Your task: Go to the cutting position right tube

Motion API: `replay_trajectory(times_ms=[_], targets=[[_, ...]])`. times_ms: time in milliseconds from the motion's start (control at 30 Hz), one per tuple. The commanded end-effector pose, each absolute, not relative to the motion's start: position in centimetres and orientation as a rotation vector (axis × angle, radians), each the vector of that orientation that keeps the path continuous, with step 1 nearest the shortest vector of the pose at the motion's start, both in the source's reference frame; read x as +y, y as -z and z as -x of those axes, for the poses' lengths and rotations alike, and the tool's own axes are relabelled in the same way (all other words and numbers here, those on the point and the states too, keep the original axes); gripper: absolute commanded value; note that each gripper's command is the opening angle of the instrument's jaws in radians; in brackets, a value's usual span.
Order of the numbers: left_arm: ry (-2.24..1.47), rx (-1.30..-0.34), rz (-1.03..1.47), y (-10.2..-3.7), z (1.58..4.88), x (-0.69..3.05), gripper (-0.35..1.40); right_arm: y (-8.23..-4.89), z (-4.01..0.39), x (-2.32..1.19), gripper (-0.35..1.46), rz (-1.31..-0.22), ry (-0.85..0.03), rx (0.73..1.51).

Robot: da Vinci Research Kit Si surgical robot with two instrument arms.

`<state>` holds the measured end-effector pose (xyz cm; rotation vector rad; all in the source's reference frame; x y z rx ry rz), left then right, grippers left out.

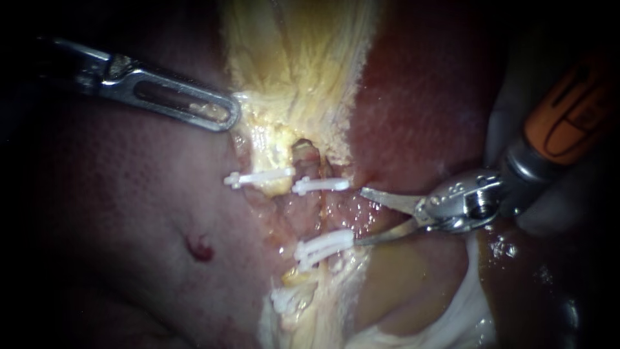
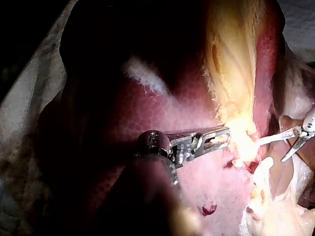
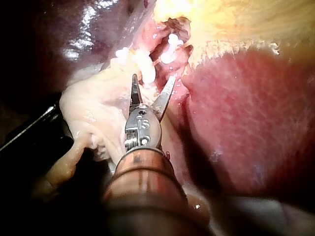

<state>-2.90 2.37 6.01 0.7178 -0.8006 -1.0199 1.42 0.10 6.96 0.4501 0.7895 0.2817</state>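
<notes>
The right tube (image 1: 314, 214) stands nearly upright in the endoscope view, its long axis running from an upper clip (image 1: 321, 185) down to a lower clip (image 1: 324, 245) — only a short bare stretch lies between them. The right instrument (image 1: 358, 216) points across it from the side, blades spread, tips just beside the tube and not around it; the lower tip sits at the lower clip's end. Liver (image 1: 420, 97) borders the space above the blades. The left instrument (image 1: 223, 116) is well apart — jaws pinching pale yellow tissue (image 1: 297, 58)
</notes>
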Motion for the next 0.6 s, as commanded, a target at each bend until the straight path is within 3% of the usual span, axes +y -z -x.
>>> replay_trajectory(times_ms=[33,600], targets=[[1.020,-0.800,-0.718,-6.01,2.90,2.37,-0.35,-6.98,-1.44,0.09,1.44,-0.456,-0.284,0.789],[1.020,-0.800,-0.718,-6.01,2.90,2.37,-0.35,-7.35,-1.64,0.09,1.44,-0.524,-0.283,0.791]])
